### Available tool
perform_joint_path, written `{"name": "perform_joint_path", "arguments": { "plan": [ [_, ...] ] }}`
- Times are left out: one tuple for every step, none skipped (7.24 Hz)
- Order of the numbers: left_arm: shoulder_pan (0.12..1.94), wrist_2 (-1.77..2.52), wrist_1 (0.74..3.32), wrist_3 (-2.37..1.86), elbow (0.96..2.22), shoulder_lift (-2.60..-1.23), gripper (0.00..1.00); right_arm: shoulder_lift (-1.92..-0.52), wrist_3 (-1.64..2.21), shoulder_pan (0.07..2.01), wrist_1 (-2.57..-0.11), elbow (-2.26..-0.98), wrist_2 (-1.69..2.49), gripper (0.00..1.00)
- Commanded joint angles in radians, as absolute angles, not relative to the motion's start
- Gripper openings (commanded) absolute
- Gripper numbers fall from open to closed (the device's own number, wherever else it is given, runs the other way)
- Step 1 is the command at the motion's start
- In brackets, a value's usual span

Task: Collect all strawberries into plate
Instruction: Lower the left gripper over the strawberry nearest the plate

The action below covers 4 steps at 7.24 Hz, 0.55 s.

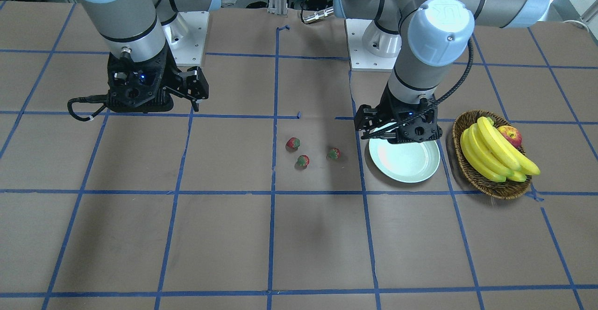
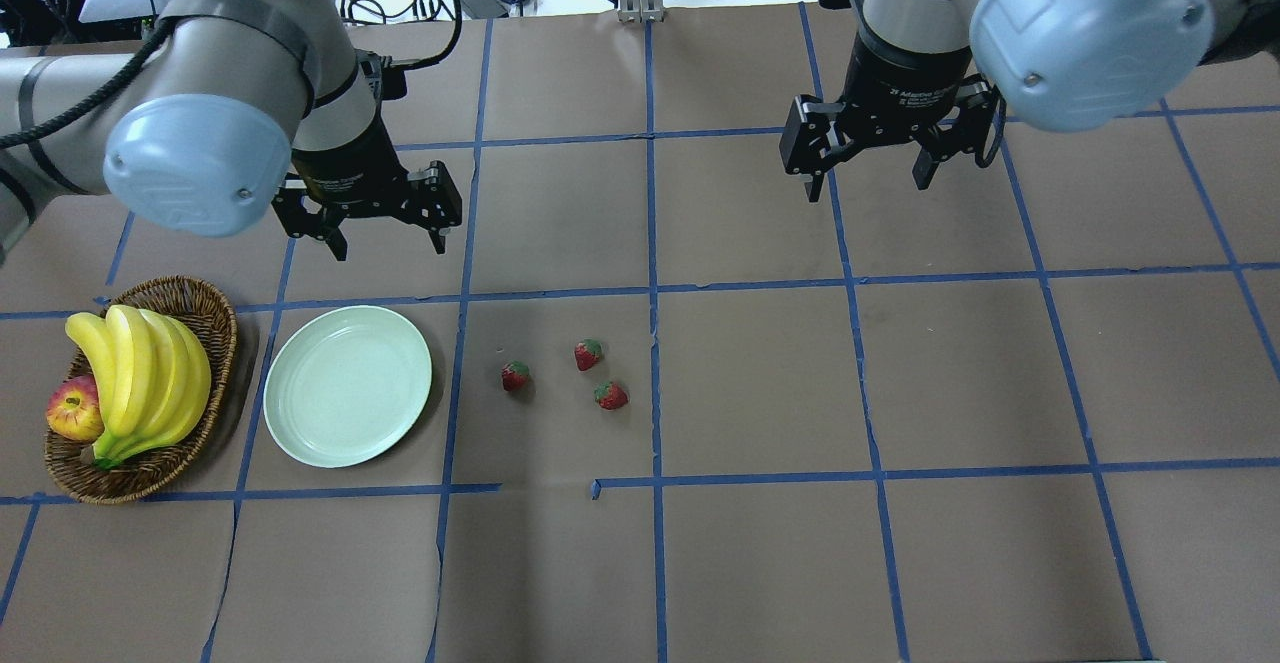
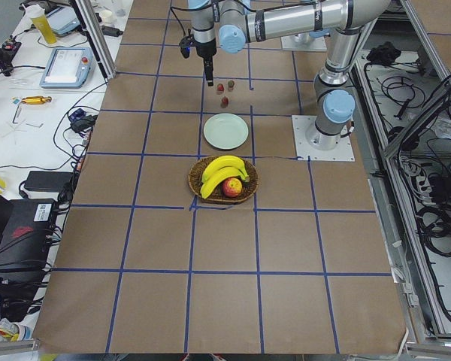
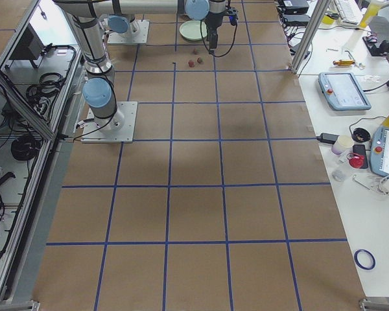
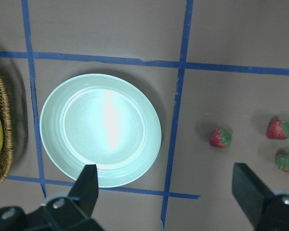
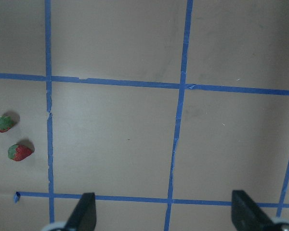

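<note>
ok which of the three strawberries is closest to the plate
The leftmost strawberry in the overhead view, just across the blue tape line from the plate. The other two strawberries lie farther off to its right.

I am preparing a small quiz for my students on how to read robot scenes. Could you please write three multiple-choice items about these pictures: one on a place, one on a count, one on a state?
1. Where do the strawberries lie?
A. on the plate
B. on the table, beside the plate
C. on the floor

2. How many strawberries are there?
A. two
B. four
C. three

3. The left gripper is:
A. open and empty
B. shut on a strawberry
C. shut on the plate

Key:
1 B, all of them lie on the table and the plate is bare.
2 C, the overhead view shows three.
3 A, its fingers stand wide apart with nothing between them.
</note>
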State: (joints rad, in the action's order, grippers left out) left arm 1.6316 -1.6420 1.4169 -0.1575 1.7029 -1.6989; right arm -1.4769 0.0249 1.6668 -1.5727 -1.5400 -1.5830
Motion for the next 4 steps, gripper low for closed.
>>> {"name": "perform_joint_path", "arguments": {
  "plan": [
    [1.686, -1.622, 1.414, -0.192, 1.727, -1.726, 1.0, -1.483, 0.009, 1.646, -1.568, -1.54, -1.582, 1.0],
    [1.687, -1.553, 1.41, -0.178, 1.747, -1.745, 1.0, -1.485, 0.011, 1.647, -1.566, -1.542, -1.58, 1.0],
    [1.689, -1.531, 1.401, -0.166, 1.77, -1.775, 1.0, -1.485, 0.011, 1.649, -1.565, -1.543, -1.58, 1.0],
    [1.69, -1.522, 1.358, -0.126, 1.779, -1.808, 1.0, -1.485, 0.012, 1.649, -1.565, -1.545, -1.578, 1.0]
  ]
}}
